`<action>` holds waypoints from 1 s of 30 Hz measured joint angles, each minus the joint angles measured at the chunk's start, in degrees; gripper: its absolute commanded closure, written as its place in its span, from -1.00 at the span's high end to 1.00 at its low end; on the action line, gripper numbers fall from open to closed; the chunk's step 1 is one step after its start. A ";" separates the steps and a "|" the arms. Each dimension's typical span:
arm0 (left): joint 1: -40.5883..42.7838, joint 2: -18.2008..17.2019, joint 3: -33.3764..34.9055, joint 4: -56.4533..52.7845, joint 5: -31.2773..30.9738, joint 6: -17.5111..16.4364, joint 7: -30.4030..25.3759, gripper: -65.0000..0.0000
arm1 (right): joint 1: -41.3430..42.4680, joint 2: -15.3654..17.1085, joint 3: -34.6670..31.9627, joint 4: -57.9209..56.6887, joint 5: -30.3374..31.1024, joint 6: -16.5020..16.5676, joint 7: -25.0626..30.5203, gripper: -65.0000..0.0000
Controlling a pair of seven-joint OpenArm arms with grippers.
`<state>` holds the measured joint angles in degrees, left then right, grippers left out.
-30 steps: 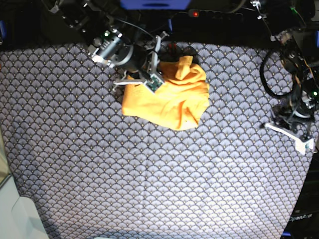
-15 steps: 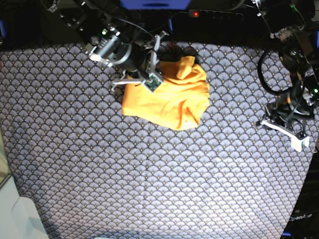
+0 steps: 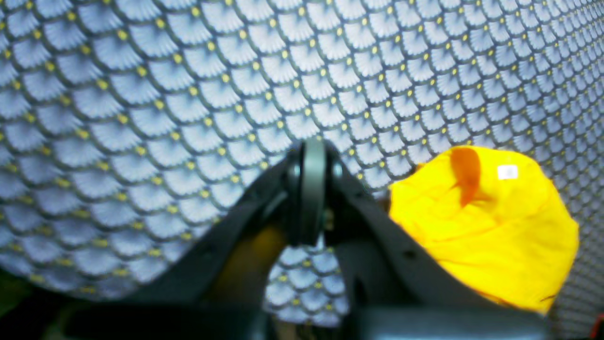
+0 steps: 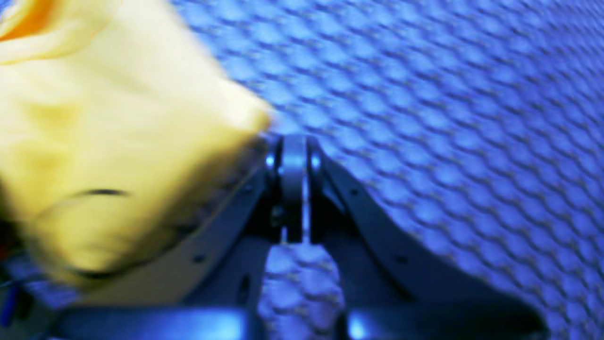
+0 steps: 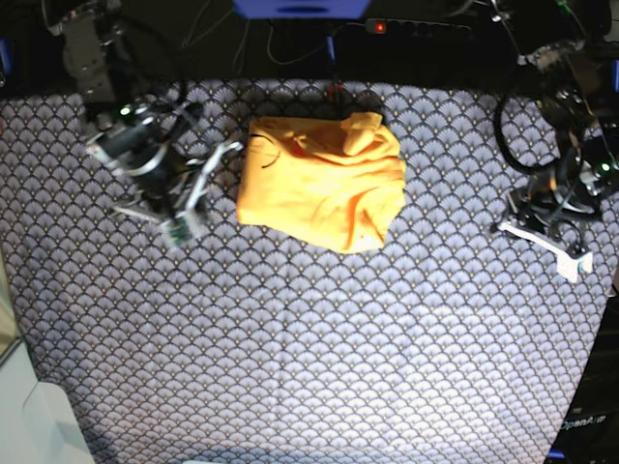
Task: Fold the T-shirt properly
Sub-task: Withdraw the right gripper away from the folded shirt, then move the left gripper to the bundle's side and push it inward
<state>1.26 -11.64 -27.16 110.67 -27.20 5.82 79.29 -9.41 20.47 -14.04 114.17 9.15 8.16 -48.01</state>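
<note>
T-shirt [image 5: 324, 182] lies bunched on tablecloth [image 5: 309, 338], both closed grippers empty beside it.

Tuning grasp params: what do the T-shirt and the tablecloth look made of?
T-shirt: soft knit fabric, probably cotton, matte yellow-orange; it lies in a wrinkled, slumped heap with rounded folds. A small white tag shows in the left wrist view.
Tablecloth: thin woven or printed cloth, matte, blue-grey scallop pattern with yellow dots; faint crease lines cross it. Fibre can't be told.
</note>
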 measured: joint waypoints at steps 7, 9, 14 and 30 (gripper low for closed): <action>-0.15 5.35 0.20 -6.19 -0.09 0.42 0.09 -1.00 | -0.09 0.02 6.51 -2.86 -0.20 0.13 -0.15 -1.00; -0.17 5.88 0.15 -7.69 0.13 0.44 -0.17 -1.00 | -0.02 0.02 6.64 -2.86 -0.15 0.13 -0.20 -1.00; -0.20 6.10 0.04 -8.46 -0.09 0.42 -0.07 -1.00 | -0.02 0.02 6.91 -2.86 -0.17 0.13 -0.39 -1.00; -7.91 11.19 0.94 -2.69 0.00 0.39 1.31 -0.06 | -0.02 0.00 6.91 -2.84 -0.17 0.13 -0.42 -1.00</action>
<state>-6.66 -0.45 -26.22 107.98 -27.20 6.22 80.60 -9.43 20.47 -7.14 111.33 8.97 8.29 -48.42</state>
